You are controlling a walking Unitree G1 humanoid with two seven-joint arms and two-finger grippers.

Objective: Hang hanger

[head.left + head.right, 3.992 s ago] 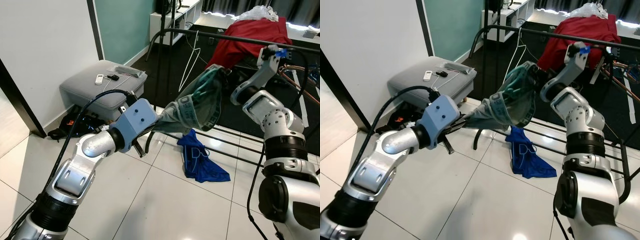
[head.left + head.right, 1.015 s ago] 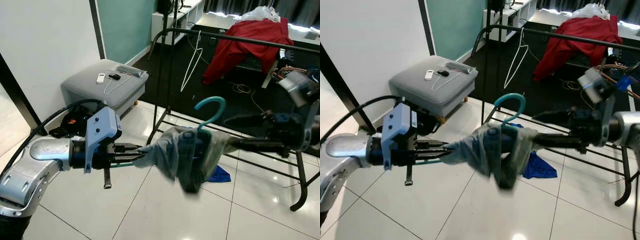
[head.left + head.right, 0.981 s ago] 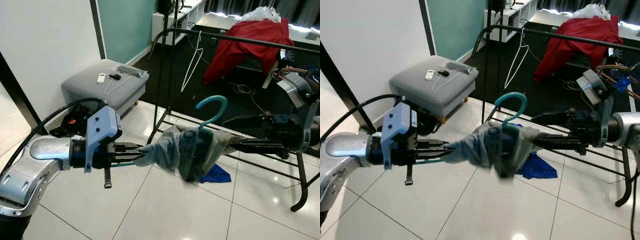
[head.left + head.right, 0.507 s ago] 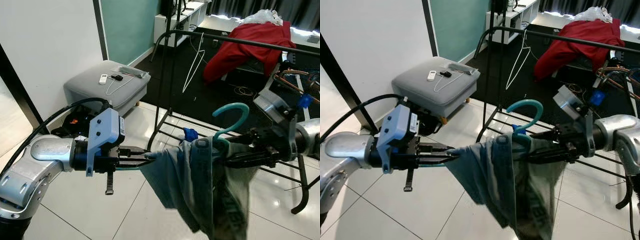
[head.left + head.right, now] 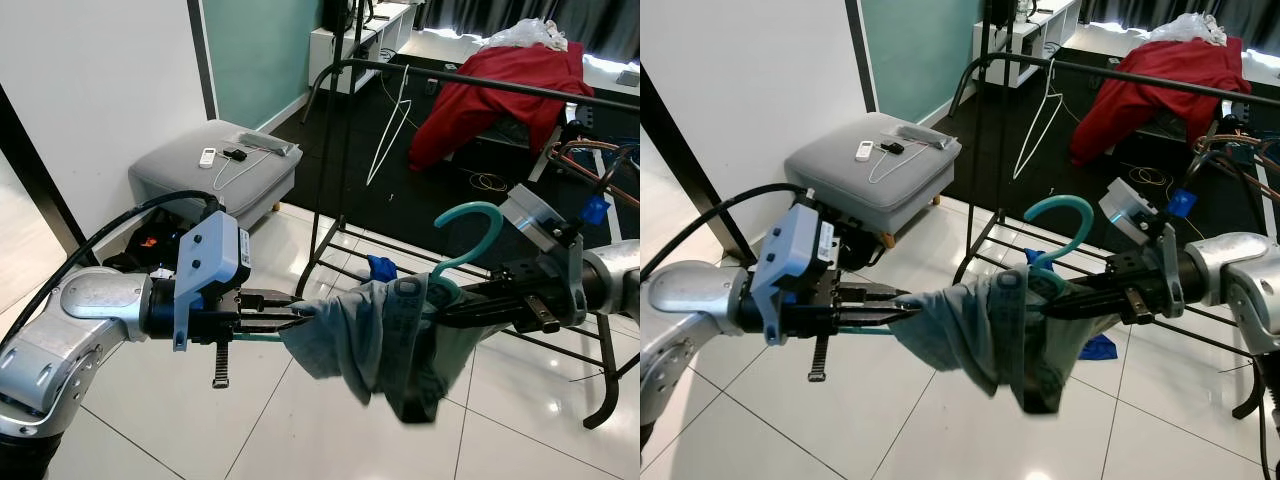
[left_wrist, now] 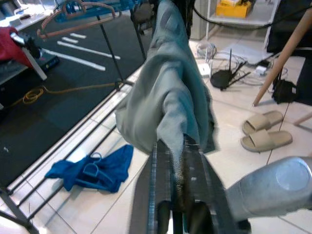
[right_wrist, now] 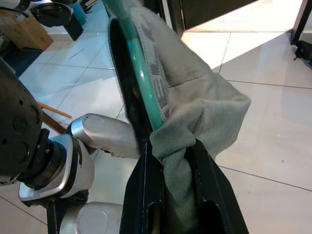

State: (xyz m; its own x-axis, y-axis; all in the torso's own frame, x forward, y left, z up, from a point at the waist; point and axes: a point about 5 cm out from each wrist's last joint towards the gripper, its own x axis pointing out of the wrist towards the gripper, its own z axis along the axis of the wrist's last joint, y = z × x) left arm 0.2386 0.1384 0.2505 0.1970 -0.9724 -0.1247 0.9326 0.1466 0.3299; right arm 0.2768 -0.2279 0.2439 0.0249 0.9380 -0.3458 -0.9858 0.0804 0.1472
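A teal hanger [image 5: 470,235] is held in the air between the two arms, above the white tiled floor [image 5: 300,430] and in front of a black rack [image 5: 345,150]. Its hook points up and curves toward the left pincer's side. A grey-green garment [image 5: 385,340] is draped over the hanger; it is bunched and twisted, with a darker printed band, and its lower part hangs down in a loose fold.

The left pincer [image 5: 300,318] is clenched on one end of the garment, and in the left wrist view the cloth [image 6: 168,97] is pinched between the two black fingers [image 6: 161,185]. The right pincer [image 5: 455,312] is clenched on the other end; in the right wrist view a knot of cloth sits between its fingers [image 7: 146,195] and the teal bar [image 7: 141,78] runs away from them along the garment.

The hanger is near the rack but not touching its top bar. A white wire hanger [image 5: 385,125] hangs from that bar, and a red cloth [image 5: 490,85] lies in a heap behind the rack. A blue cloth [image 5: 380,268] lies at the foot of the rack. A grey stool [image 5: 215,175] with small items on top stands by the wall.
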